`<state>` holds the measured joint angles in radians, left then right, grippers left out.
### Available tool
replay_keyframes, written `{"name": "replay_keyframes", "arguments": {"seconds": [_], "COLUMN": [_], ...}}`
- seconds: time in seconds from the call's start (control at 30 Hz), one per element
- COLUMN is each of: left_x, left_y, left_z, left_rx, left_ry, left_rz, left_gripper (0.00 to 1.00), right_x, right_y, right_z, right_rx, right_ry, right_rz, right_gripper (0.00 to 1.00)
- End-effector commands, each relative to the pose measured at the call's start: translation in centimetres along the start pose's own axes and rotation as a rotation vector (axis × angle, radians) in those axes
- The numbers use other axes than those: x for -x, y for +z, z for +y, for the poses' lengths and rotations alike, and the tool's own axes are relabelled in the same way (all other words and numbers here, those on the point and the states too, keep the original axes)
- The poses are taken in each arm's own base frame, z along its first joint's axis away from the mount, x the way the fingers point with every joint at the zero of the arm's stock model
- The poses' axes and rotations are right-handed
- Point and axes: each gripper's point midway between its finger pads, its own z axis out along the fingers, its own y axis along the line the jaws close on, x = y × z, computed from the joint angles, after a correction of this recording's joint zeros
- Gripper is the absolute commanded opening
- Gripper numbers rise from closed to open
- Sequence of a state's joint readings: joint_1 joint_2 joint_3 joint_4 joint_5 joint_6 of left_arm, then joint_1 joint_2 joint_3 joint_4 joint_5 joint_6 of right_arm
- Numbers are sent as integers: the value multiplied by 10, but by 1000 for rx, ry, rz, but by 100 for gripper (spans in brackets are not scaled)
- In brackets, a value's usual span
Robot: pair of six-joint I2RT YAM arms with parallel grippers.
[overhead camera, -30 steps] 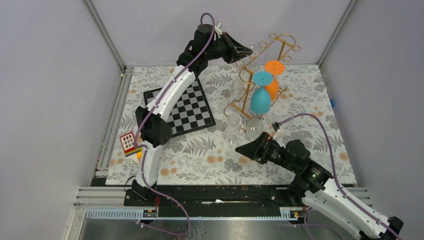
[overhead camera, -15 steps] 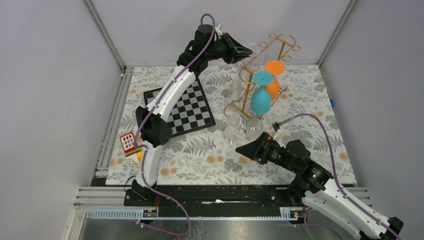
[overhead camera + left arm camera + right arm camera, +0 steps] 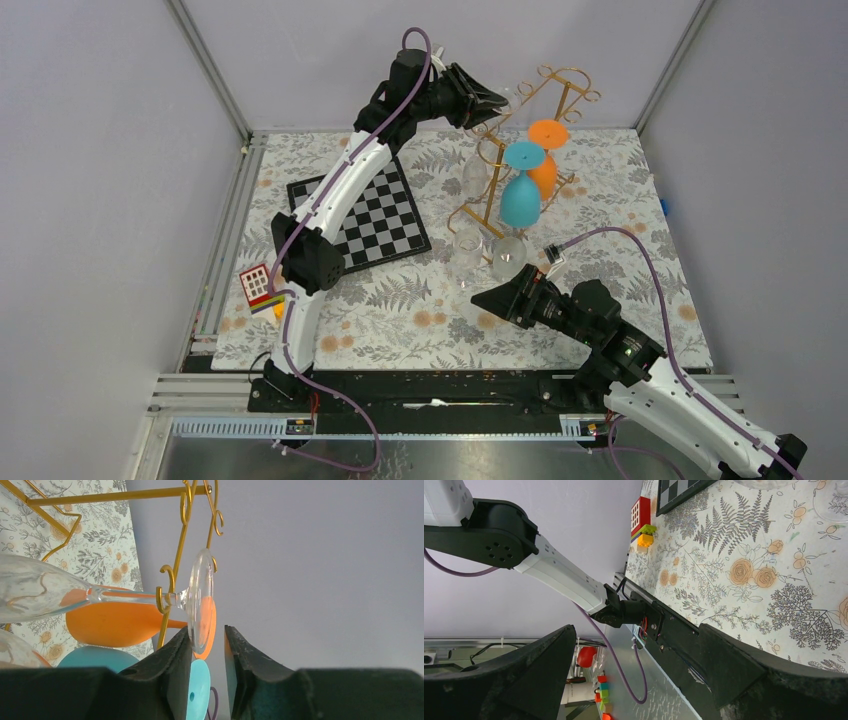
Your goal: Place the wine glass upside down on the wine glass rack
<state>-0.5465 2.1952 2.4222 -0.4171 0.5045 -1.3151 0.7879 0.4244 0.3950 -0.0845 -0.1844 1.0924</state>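
Eased apart: left gripper (image 3: 206, 631) jaws, part-open, releasing glass (image 3: 131, 596) foot | glass hangs on rack (image 3: 173, 569) | next: retreat straight back | right gripper (image 3: 636, 631) wide, empty

My claw (image 3: 205, 634) fills the bottom of the view, its fingers parted. The lower edge of the clear wine glass's (image 3: 200, 592) foot dips between them. It sits close against the finger (image 3: 175, 665) on the view's left, touching it I think, though the glass rim is hard to make out. A gap separates it from the other finger. The stem runs sideways through a curled hook of the gold rack (image 3: 115, 496), bowl to the left. Behind it show an orange glass (image 3: 110, 625), a teal glass (image 3: 95, 657) and flowered cloth (image 3: 100, 535).
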Motion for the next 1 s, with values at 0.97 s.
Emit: {"name": "replay_keyframes", "arguments": {"seconds": [0.97], "left_x": [-12], "left_y": [-23], "left_z": [-37], "left_rx": [-48], "left_ry": [-31], "left_rz": [26], "left_gripper": [52], "right_x": [10], "right_y": [-5], "right_z": [10], "right_rx": [28], "right_ry": [-31], "right_rz": [-49], "right_gripper": [100]}}
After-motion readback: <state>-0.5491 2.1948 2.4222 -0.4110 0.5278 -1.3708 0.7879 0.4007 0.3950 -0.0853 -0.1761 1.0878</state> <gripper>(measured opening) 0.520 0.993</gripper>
